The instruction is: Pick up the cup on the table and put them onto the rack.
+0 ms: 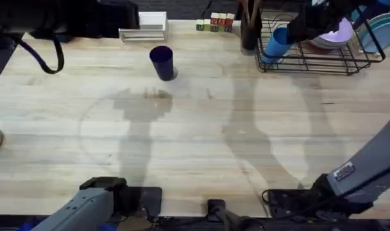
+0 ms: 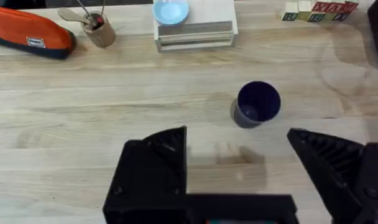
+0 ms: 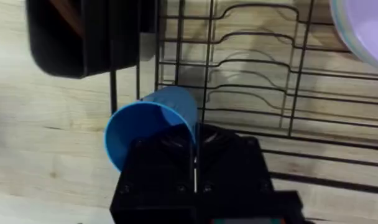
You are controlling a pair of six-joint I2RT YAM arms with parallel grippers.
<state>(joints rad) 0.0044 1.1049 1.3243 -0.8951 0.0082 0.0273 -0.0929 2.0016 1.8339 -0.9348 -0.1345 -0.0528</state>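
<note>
Left gripper [image 2: 239, 180]: my jaws spread, high over bare table.
Navy cup [image 1: 161, 62]: upright mid-table, well apart from the rack.
Right gripper [image 3: 195, 163]: my jaws pinching the light blue cup's [image 1: 276, 42] rim, tilted at the rack's [image 1: 310, 64] left end.

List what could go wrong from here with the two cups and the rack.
1. The right gripper pinches only the rim of the light blue cup, which lies tilted at the edge of the black wire dish rack; on release it might roll off onto the table.
2. The lavender plate sits close by in the rack and could be bumped.
3. The dark blue cup stands upright ahead of the open left gripper; an off-centre approach may tip it.
</note>
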